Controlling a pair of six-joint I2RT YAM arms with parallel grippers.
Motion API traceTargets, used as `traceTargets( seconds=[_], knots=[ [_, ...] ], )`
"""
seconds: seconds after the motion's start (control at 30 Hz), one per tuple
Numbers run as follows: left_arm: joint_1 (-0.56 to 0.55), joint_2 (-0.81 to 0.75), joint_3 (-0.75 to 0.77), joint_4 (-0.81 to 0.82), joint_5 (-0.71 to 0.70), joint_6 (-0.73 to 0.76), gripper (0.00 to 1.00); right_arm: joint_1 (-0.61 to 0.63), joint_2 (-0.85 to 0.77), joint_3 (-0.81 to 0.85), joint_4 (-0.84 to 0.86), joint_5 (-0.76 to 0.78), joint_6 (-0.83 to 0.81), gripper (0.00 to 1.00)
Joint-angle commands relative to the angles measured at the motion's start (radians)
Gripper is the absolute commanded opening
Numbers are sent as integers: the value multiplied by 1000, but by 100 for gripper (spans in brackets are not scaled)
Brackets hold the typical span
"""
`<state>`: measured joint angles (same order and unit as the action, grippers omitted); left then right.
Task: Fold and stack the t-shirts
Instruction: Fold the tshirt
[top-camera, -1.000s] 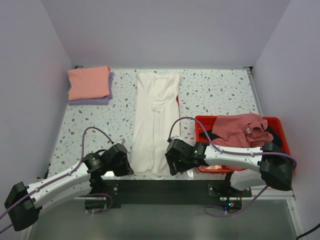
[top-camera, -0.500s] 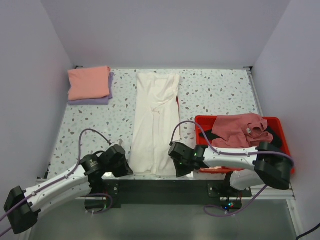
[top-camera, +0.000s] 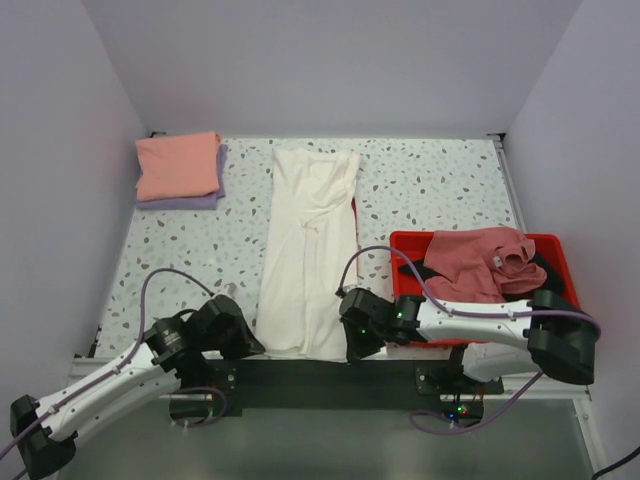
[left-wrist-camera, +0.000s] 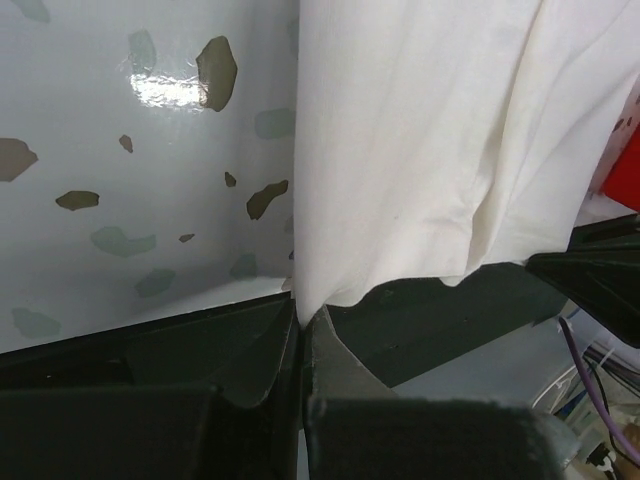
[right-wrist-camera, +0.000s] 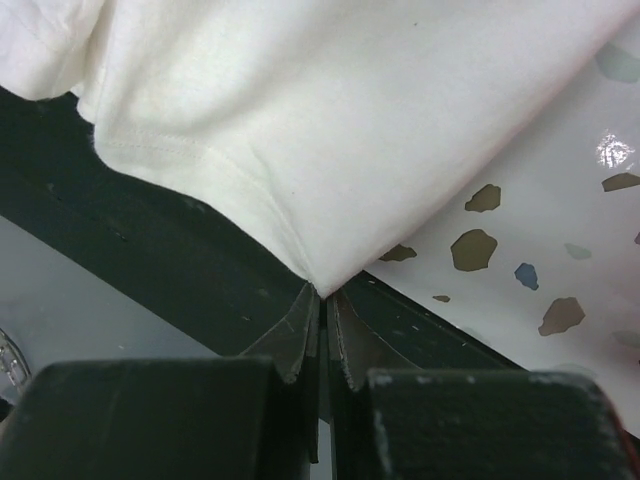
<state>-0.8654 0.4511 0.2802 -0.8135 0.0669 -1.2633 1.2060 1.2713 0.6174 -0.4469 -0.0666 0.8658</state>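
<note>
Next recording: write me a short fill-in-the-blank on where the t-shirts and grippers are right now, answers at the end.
1. The left gripper and the right gripper each pinch a near hem corner of the long cream-white cotton t-shirt, so both are ____.
2. The folded salmon-pink t-shirt lies ____ the folded lavender t-shirt.
3. The crumpled dusty-rose t-shirt sits in the red plastic tray on the robot's ____ side.
Missing words: shut; on; right.
</note>
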Motion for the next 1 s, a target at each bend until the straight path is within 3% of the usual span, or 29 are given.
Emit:
traceTargets(
  seconds=[0.0,0.23,0.57,0.73,0.97],
  knots=[
    [-4,-35,43,-58,-13,-34,0,6,-39,19,11,4,-19,0],
    [-4,70,143,42,-64,39,0,-20,-96,105,-79,157,-82,0],
    [-3,312,367,125,-302,191,0,-229,-95,220,-69,162,-252,0],
    [23,420,502,143,-506,251,0,-338,-40,292,-35,159,-297,0],
    [229,573,542,376,-334,468,0,-430,36,380,25,139,-341,0]
  ],
)
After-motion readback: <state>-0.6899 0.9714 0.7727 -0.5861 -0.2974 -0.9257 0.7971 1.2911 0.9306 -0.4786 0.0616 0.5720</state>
